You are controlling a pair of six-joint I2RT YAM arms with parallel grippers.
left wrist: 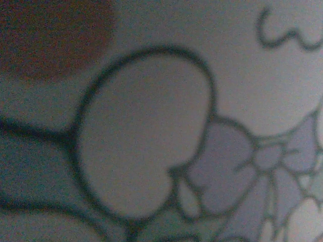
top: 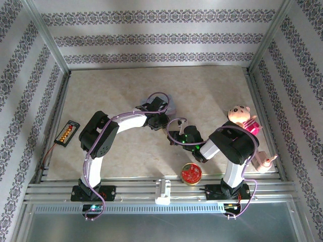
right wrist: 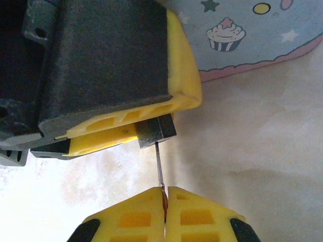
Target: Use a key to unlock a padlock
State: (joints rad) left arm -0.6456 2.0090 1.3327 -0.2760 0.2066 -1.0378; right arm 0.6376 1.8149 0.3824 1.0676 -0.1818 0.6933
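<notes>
Over the counter (right wrist: 262, 151), left hand (right wrist: 146, 118) pinches the padlock (right wrist: 157, 132), right hand (right wrist: 165, 194) is clamped on the key (right wrist: 160, 169), tip at the keyhole I think. Turning and popping it open's still left.

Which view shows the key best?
Right wrist: the key is a thin blade pinched in the right gripper, its tip at the padlock. Top external leaves it too small to make out; left wrist looks at the pastel tin, its print blurred.
</notes>
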